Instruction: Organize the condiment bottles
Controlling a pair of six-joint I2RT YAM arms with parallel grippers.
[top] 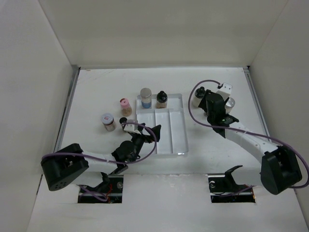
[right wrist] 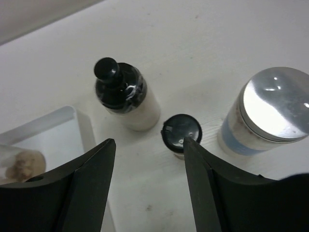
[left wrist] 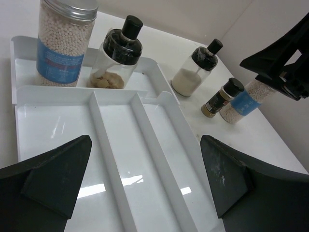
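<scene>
Two bottles (top: pixel 146 96) stood in the tray (top: pixel 179 145); the rest were outside it. The left gripper (left wrist: pixel 145 162) gaped wide and the right gripper (right wrist: pixel 148 145) was half spread, both empty.

The blue jar labels (left wrist: pixel 60 60) are unreadably blurred.
</scene>
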